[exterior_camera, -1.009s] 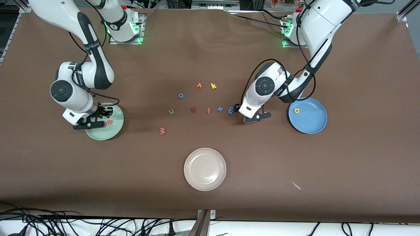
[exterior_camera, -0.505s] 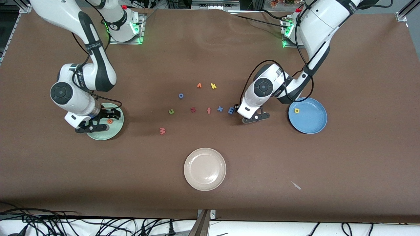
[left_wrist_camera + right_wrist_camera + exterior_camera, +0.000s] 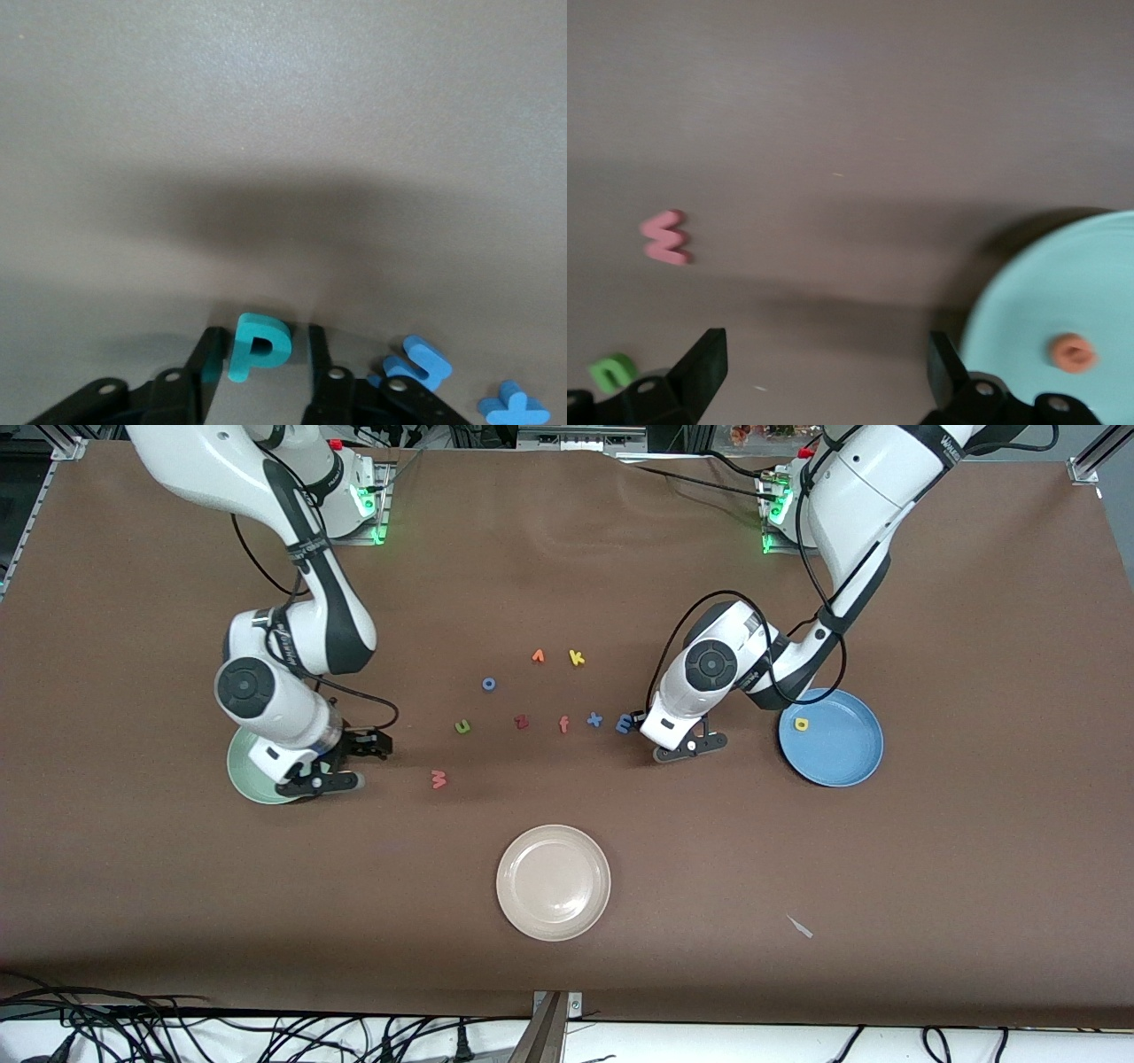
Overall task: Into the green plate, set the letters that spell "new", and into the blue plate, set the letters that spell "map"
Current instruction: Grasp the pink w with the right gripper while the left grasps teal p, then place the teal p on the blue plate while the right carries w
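My left gripper is down at the table beside the light-blue "m", toward the blue plate. Its open jaws stand round the teal "p": one finger is against it, the other a small gap away. The yellow "a" lies in the blue plate. My right gripper is open and empty at the green plate's rim. The orange "e" lies in that plate. Salmon "w" and green "n" lie on the table between the arms.
A cream plate sits nearer the camera at mid-table. Loose letters lie in the middle: red "z", orange "f", blue "x", blue "o", an orange letter and yellow "k".
My right gripper opened, left the "e" in the green plate and swung off it toward the table's middle. My left gripper's jaws narrowed round the "p".
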`<state>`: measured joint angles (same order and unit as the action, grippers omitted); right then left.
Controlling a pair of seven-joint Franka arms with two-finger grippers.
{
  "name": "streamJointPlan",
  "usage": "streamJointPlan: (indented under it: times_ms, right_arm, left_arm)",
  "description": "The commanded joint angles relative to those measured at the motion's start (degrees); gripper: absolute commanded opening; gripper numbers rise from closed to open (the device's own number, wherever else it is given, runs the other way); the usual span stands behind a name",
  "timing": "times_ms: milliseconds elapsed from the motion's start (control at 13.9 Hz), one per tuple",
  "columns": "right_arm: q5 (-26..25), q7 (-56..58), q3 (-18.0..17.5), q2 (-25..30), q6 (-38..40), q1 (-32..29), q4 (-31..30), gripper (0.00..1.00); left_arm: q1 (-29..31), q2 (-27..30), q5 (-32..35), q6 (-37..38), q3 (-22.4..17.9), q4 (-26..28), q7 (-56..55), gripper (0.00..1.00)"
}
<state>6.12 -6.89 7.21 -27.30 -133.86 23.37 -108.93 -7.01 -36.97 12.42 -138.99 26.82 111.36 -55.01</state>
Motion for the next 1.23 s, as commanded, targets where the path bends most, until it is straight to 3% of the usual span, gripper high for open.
streamJointPlan:
  times_ms: [0,288,433,577,937,1153]
  right_arm:
    - [0.7,-5.3,-3.4,-5.1,0.4,0.0,6.1,1.00]
    - [0.6,-7.8,-3.5,-9.2,0.4,2.2,10.7,1.00]
    - [0.9,-7.9,-3.5,-11.2,0.0,2.6,12.0,0.99]
    - [0.9,-7.9,-3.5,-12.5,-2.6,3.3,12.2,0.99]
    - [0.8,-7.9,-3.5,-13.9,-4.4,4.3,12.2,0.94]
    - [0.7,-7.8,-3.5,-14.2,-4.7,4.6,12.2,0.77]
  left_arm:
    - [-0.5,-1.2,2.1,0.3,-0.2,-1.1,-1.2,0.32]
    - [-0.5,-1.1,2.1,0.6,-0.3,-1.1,-1.2,0.16]
    - [0.5,-0.1,2.1,1.4,-0.2,-1.1,-1.0,0.11]
    - [1.9,3.8,2.1,7.1,0.0,-1.5,0.5,0.11]
    - [13.5,11.5,1.0,17.7,3.1,-1.7,11.9,0.12]
    - [21.7,11.8,1.1,23.4,3.2,-1.7,25.2,0.12]
